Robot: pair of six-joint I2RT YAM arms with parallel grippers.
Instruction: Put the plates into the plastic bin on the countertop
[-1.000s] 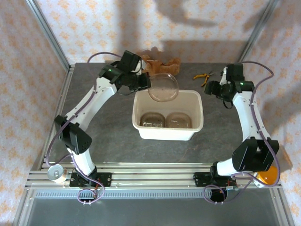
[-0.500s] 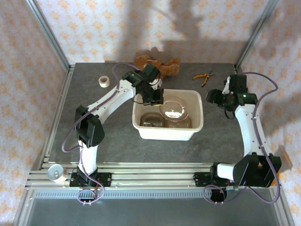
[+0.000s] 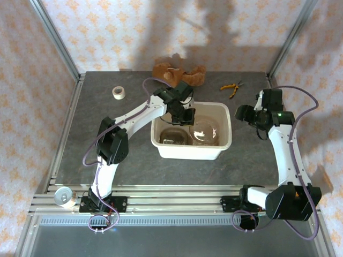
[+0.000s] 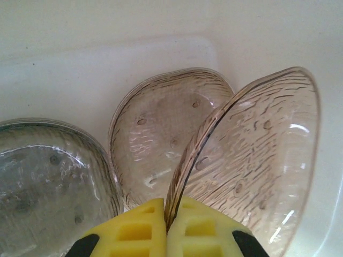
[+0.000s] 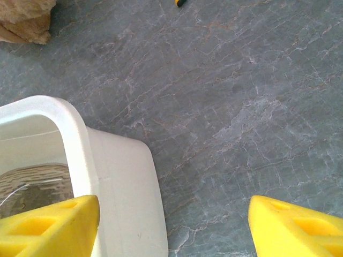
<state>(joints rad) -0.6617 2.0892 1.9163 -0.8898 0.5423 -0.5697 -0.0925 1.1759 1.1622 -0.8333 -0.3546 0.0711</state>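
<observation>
You had the left gripper (image 4: 166, 225) pinched shut on the near rim of a plate (image 4: 252, 160), low inside the bin (image 4: 107, 64). The plate stood tilted on edge, its bowl facing right, toward the bin's right wall. That grip looked sensible: taking only the rim kept the fingers off the floor of the bin and let the plate lean down onto the stack, not drop flat. Two plates (image 4: 161, 139) already lay on the bin floor side by side, and the held one hung over the right-hand of them, so it would probably nest there. Whether its far edge touched anything, I could not tell.

You kept the right gripper (image 5: 174, 219) out of the way, fingers well apart and holding nothing, over bare countertop (image 5: 241, 107) just beside the bin's right wall. That left the left arm room to work.

On the surface, a can (image 3: 65, 197) sat on the near rails (image 3: 177, 201) by the left base. The grey stone-look countertop carried the bin at its middle. Beyond that lay a tape roll (image 3: 118, 92) at far left, pliers (image 3: 231, 88) at far right and a brown crumpled lump (image 3: 179, 72) at the back edge. Patterned walls (image 3: 107, 32) closed in the cell.
</observation>
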